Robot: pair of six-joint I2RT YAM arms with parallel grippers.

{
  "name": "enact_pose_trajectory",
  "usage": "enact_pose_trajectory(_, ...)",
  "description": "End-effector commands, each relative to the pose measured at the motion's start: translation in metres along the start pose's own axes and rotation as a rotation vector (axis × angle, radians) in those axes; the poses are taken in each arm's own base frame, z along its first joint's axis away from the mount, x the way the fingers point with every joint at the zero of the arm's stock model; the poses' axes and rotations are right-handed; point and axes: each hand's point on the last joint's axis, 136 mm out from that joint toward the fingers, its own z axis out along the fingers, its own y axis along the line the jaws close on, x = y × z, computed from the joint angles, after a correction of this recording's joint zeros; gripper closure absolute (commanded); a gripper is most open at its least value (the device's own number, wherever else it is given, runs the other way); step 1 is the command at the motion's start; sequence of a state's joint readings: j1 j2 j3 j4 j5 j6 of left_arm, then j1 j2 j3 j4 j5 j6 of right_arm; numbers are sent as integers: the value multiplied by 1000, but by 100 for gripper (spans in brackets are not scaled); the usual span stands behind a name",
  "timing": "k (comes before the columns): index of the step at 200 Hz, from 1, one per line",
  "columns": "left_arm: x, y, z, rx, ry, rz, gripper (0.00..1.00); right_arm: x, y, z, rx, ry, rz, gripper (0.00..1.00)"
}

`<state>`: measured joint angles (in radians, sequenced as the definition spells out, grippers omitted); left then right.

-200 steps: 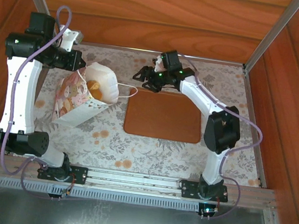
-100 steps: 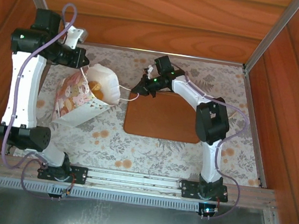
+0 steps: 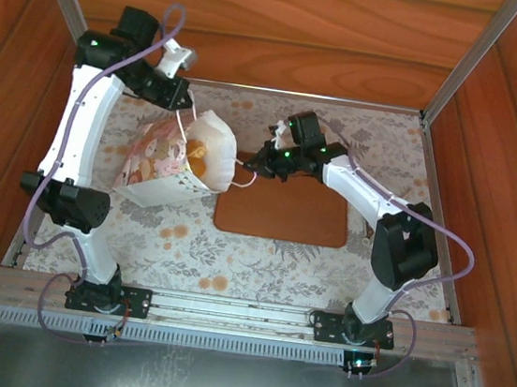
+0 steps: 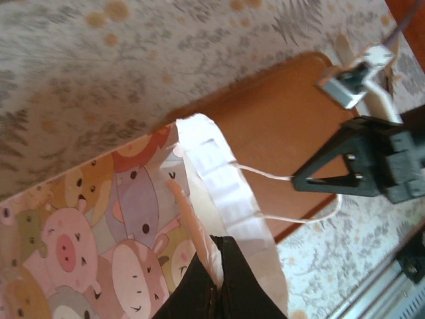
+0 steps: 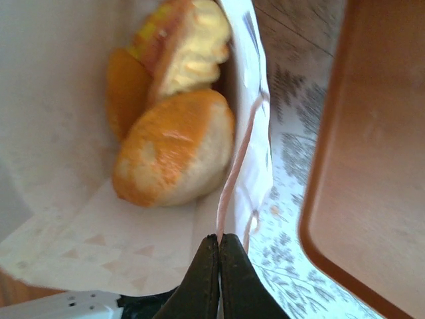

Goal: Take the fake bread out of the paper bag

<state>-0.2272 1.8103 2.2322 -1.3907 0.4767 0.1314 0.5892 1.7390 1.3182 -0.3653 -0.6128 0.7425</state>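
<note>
**Paper bag** [image 3: 163, 168]: lies tilted on the bench [image 3: 231, 266], held at its opposite handles by the two arms. As I judge it, the opposed pull keeps the opening spread so the contents can be reached.

**Left end effector** [image 4: 214, 256]: fingers closed on one of the bag's cord handles, with the printed side wall just beside and below them. It probably serves as the anchor and lift.

**Right end effector** [image 5: 218, 240]: jaws pressed narrow on the other handle, where a pink cord runs up from the tips. They hold the cord, not the paper.

**Fake bread** [image 5: 174, 149]: inside the bag, just ahead and to the left of the right end effector's tips. A round bun lies nearest, with other pastries behind it. No piece is out yet.

**Tray** [image 3: 285, 206]: bare, just to the right of the right end effector. It is the likely place to set the bread down.
</note>
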Motion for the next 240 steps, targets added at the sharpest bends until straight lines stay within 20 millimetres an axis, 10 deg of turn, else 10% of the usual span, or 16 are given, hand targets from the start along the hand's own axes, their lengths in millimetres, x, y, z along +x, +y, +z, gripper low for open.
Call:
enact_pose_trajectory(1,16,-6,25,29,92,15,100,34,-25,25,55,105,65,100)
enact_pose_trajectory(45,50,18,25,-116,201,12,100,43,-10,70,-37,192,57,100)
enact_pose_trajectory(110,91,92,-50,-394,129,-163,100,29,37,139,-123,235,-12,100)
enact_pose_trajectory(143,99,73,-43,-289,105,-152,100,38,34,153,-91,262,-9,94)
enact_pose_trajectory(169,105,56,-17,-174,156,-190,100,44,20,139,-41,252,-28,60)
enact_pose_trajectory(199,110,41,13,-114,238,-202,100,37,14,99,18,164,-75,46)
enact_pose_trajectory(240,96,32,24,-101,242,-202,100,2,-14,-14,314,-170,-188,34)
